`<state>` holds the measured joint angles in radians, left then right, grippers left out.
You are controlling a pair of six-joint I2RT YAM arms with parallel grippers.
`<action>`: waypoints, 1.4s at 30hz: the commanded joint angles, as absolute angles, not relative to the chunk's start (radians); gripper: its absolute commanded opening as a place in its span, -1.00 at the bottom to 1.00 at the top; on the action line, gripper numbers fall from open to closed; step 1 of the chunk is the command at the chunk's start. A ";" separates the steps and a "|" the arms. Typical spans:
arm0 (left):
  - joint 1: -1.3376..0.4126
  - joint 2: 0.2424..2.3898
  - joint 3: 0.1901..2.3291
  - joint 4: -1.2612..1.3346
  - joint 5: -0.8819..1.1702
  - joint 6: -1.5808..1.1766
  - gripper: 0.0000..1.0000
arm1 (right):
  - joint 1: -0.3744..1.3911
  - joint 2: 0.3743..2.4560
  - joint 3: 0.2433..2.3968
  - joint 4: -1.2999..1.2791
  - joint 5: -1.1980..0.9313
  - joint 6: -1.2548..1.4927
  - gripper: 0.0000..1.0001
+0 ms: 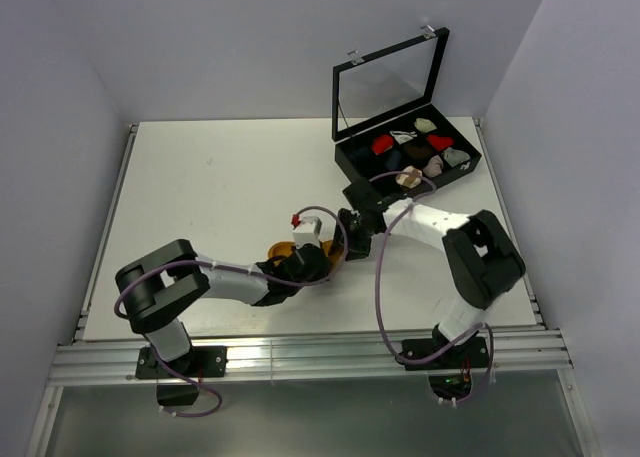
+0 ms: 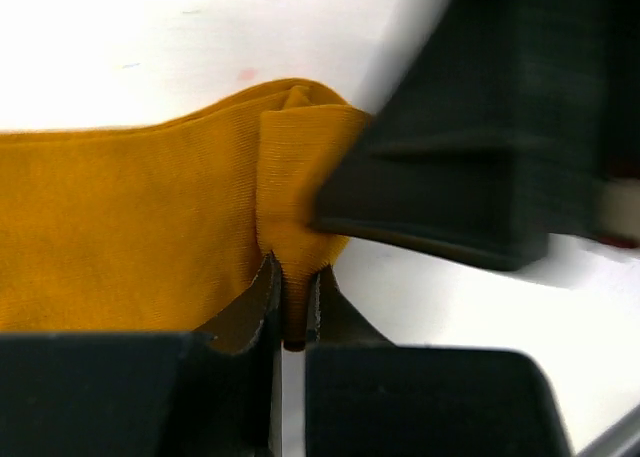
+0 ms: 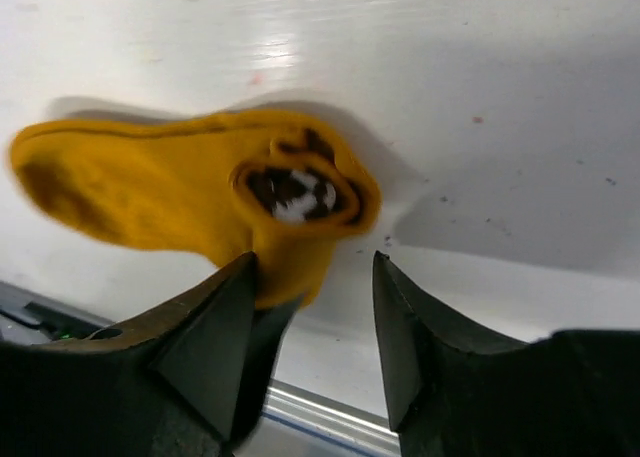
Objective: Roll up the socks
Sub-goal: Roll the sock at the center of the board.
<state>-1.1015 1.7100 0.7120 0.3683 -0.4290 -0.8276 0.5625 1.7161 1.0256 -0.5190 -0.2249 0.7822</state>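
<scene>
Top external view, white surface (image 1: 200, 177): carries all items.
Black compartment box (image 1: 455, 174), far right, lid (image 1: 385, 87) raised; small sock bundles (image 1: 382, 145) lie in its compartments.
Left arm (image 1: 230, 282) and right arm (image 1: 440, 227): both reach to the surface's middle and meet there.
Mustard-orange sock (image 2: 130, 227): lies on the surface between the two arms, one end curled over its dark, white-striped cuff (image 3: 295, 192).
Left gripper (image 2: 293, 277): pressed together, pinching a fold of the sock.
Right gripper (image 3: 315, 267): jaws spread, the sock's curled end just beside one finger, nothing held.
</scene>
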 commanded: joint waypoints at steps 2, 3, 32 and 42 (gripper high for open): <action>-1.019 1.657 0.603 0.394 -0.293 -0.974 -0.99 | 0.540 1.513 0.919 -0.304 -0.238 0.834 0.18; -1.006 1.643 0.588 0.406 -0.272 -0.986 -0.99 | 0.535 1.479 0.867 -0.234 -0.233 0.833 0.22; -0.785 1.569 0.259 0.701 0.020 -1.374 -0.89 | 0.624 1.650 0.594 0.457 -0.452 0.865 0.29; -0.773 1.571 0.221 0.733 0.040 -1.404 -0.90 | 0.623 1.784 0.604 0.551 -0.474 0.891 0.19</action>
